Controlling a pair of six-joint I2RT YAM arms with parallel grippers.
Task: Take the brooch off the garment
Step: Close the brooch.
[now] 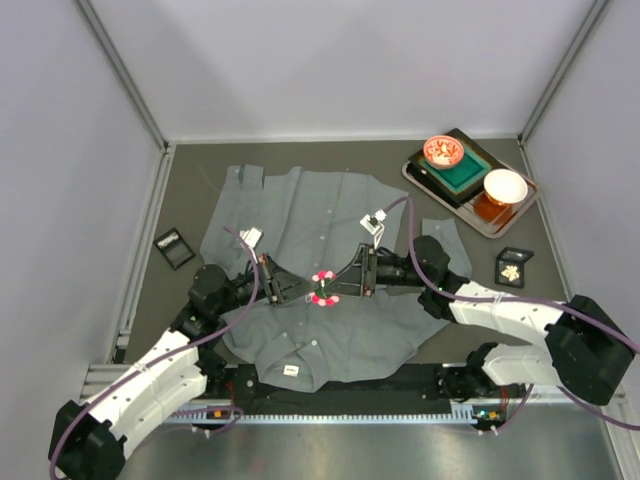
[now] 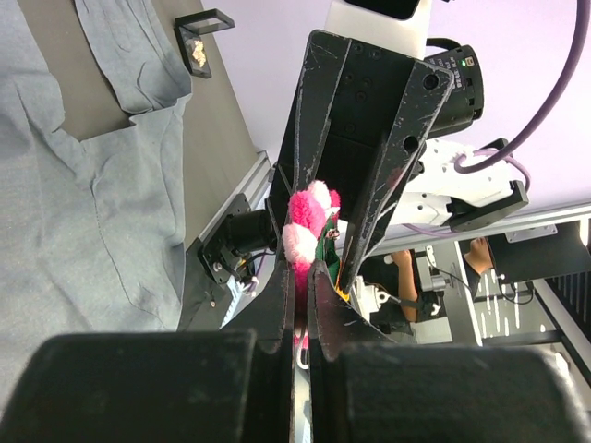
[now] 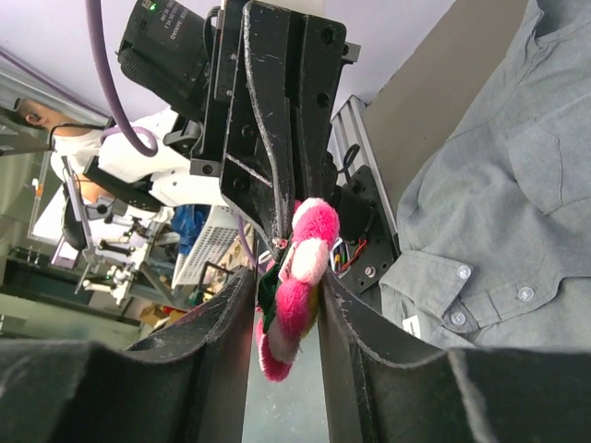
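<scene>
- The pink-and-white fuzzy brooch with a dark green part (image 1: pixel 323 287) hangs between the two grippers above the middle of the large grey long-sleeved button-up shirt (image 1: pixel 300 215). The shirt lies spread on the dark table (image 1: pixel 300 155), its collar toward the near edge.
- Step in hand, as a judgement: the brooch looks lifted off the shirt. Neither wrist view shows grey cloth clinging to it or pulled up with it, though its back and pin are hidden. The work appears to be at the freeing or hand-over stage.
- The left gripper (image 1: pixel 308 290) has its fingers pressed together, pinching one end of the brooch.
- The right gripper (image 1: pixel 345 283) has its fingers parted on either side of the brooch. Whether its pads press on the brooch cannot be told.
- Pose: both arms reach from the near edge toward the table's middle and bend inward. Their grippers lie roughly level and tip to tip, facing each other.
- The next move likely calls for one firm hold, then a draw away from the shirt, watching that no fabric follows.
</scene>
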